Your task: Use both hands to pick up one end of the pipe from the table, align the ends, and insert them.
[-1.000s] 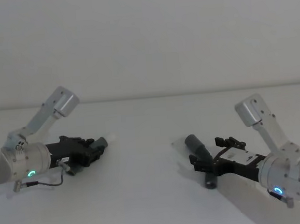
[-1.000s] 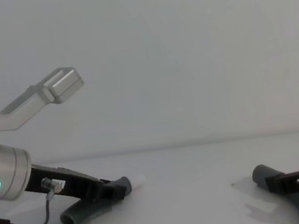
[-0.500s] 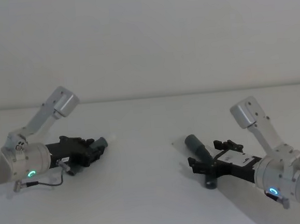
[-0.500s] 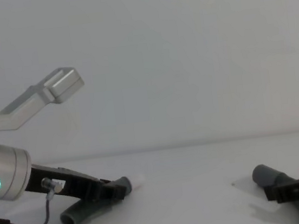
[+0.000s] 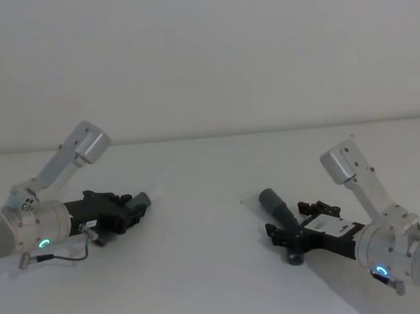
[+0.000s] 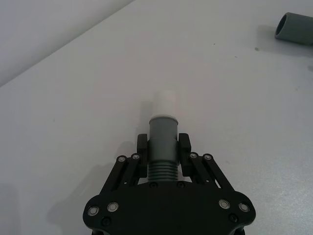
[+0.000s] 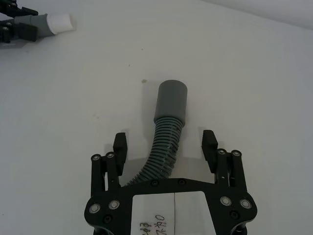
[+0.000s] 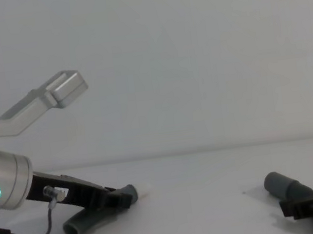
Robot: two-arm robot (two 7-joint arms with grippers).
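Note:
My left gripper (image 6: pixel 164 146) is shut on the shorter pipe piece (image 6: pixel 162 147) at its narrow cuff, and the white tip (image 6: pixel 164 104) sticks out past the fingers. In the head view this gripper (image 5: pixel 132 211) lies low on the left of the table (image 5: pixel 205 274). My right gripper (image 7: pixel 165 143) is open, its fingers standing apart on either side of the ribbed hose (image 7: pixel 164 154), behind the wide socket cuff (image 7: pixel 171 103). That cuff (image 5: pixel 274 201) rests on the table at the right, with the right gripper (image 5: pixel 295 223) over the hose.
From the chest, the left piece's open end (image 8: pixel 76 227) lies on the table under the left arm, and the right cuff (image 8: pixel 282 184) points up and left. A cable (image 5: pixel 72 255) loops off the left wrist. White table lies between the two pieces.
My right gripper has dropped lower and drawn back a little along the hose, still open. The left gripper and its pipe piece have not moved.

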